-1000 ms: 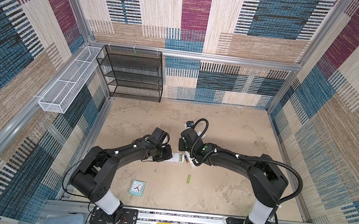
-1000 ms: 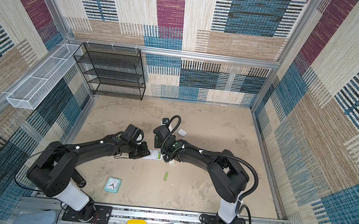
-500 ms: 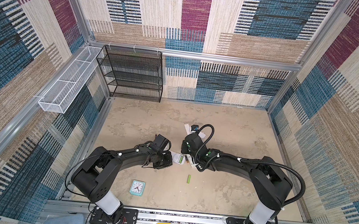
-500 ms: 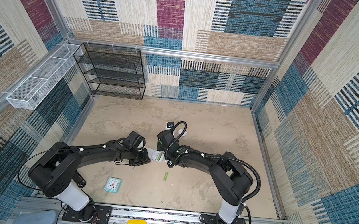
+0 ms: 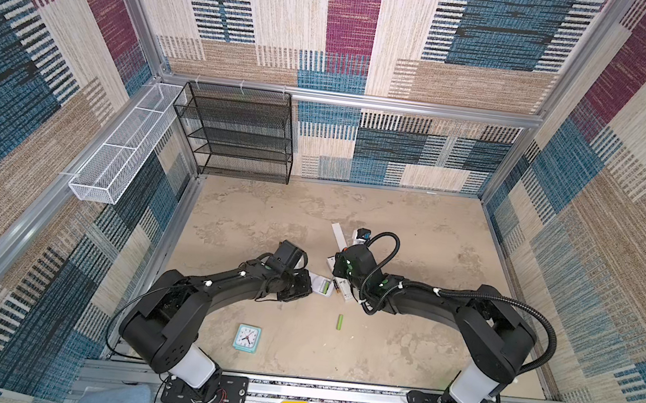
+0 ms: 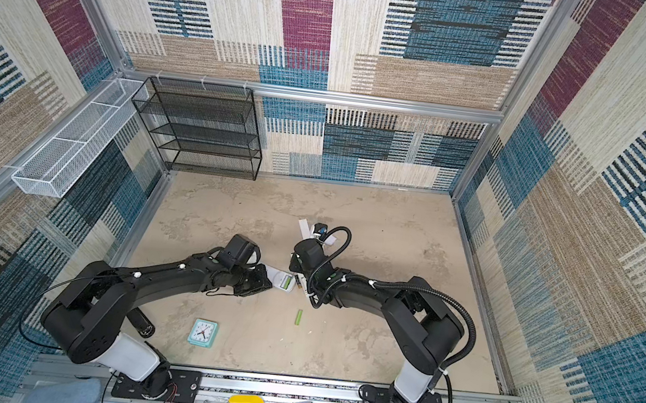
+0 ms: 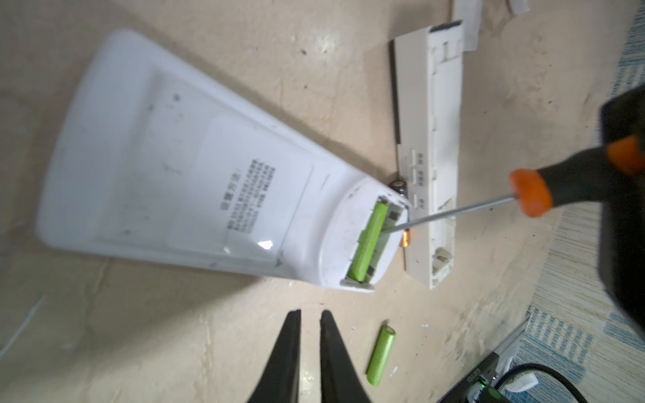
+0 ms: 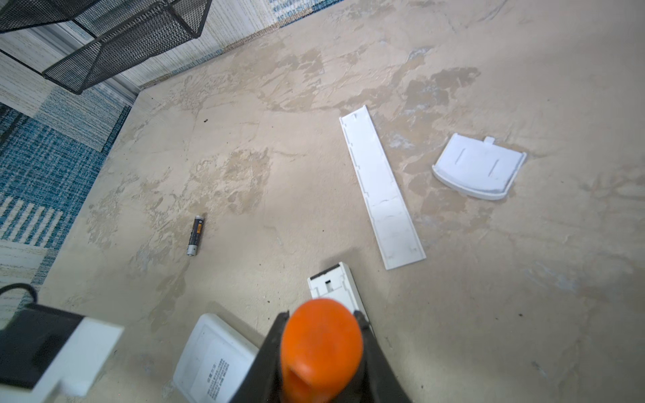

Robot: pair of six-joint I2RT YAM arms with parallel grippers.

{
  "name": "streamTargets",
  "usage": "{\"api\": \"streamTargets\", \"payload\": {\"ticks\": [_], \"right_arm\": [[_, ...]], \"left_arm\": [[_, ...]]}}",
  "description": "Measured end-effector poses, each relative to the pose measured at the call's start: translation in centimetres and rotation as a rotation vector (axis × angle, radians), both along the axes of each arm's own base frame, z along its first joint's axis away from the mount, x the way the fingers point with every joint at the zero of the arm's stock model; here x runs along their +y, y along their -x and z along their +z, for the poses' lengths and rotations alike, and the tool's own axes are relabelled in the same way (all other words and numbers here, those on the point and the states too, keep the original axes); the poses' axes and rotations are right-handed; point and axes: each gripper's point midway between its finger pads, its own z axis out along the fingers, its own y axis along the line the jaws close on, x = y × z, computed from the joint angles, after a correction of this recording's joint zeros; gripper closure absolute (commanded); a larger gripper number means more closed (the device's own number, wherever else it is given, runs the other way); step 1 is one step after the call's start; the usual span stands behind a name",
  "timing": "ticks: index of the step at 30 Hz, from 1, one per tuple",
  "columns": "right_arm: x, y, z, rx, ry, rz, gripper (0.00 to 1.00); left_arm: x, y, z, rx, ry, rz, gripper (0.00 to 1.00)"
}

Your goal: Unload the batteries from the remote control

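Left pincer [image 7: 310,315]: fingers nearly together, only a slit between them, nothing in it; it hangs over bare table [image 7: 139,342]; whether the tips touch the surface I cannot tell. Right pincer [image 8: 321,315]: clamped on the orange butt of the screwdriver [image 7: 453,213]; the shaft slants away from it down into the battery bay.

Where your batteries lie:
- seated green battery [image 7: 370,240]: in the open bay at the end of the white remote control [image 7: 167,157], just ahead of the left pincer's tips; the screwdriver's tip appears to rest against its side, about mid-length
- loose green battery [image 7: 382,354]: flat on the table just beside the left pincer's fingers, on the side towards your right arm
- dark battery [image 8: 195,235]: ahead of the right pincer and well apart from it, alone on the table
- second dark cell [image 7: 405,240]: golden end showing in the gap between the remote control and a slim remote [image 7: 429,139]; mostly hidden

Handling, my judgement:
- light, stiff, smooth cylinders; they will likely roll if nudged and slip from a skewed pinch
- take one across the middle of the barrel, fingers square to its axis
- the seated one is probably spring-held; lever near one end
- the remote control looks light and may skid; you could brace it with the left pincer, which must spread wider for any battery
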Motion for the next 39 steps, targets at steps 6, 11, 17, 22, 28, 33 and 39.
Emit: {"api": "streamTargets", "payload": {"ticks": [6,11,17,22,28,33,39], "right_arm": [[0.2,-0.5,-0.1,-0.019,0.018,0.001,1.0],[0.6,-0.9,-0.1,-0.041,0.024,0.013,1.0],[0.7,-1.4,0.6,-0.064,0.0,0.01,1.0],[0.7,-1.9,1.0,-0.067,-0.048,0.009,1.0],[0.9,-1.7,0.7,-0.048,-0.085,0.014,1.0],[1.1,-1.5,0.4,-0.035,-0.102,0.023,1.0],[1.4,-0.8,-0.3,0.0,-0.148,0.039,1.0]], "left_arm": [[-0.8,-2.6,2.4,-0.072,0.014,0.013,0.84],[-1.7,-4.8,1.9,-0.071,0.002,0.006,0.84],[-1.3,-4.1,-0.3,-0.027,-0.027,0.007,0.84],[-0.8,-3.6,-1.0,-0.026,-0.02,0.034,0.84],[-0.5,-3.4,-1.0,-0.036,-0.011,0.057,0.84],[0.0,-3.4,-1.3,-0.034,-0.03,0.073,0.84],[0.1,-3.1,-1.3,-0.04,-0.02,0.078,0.84]]}}
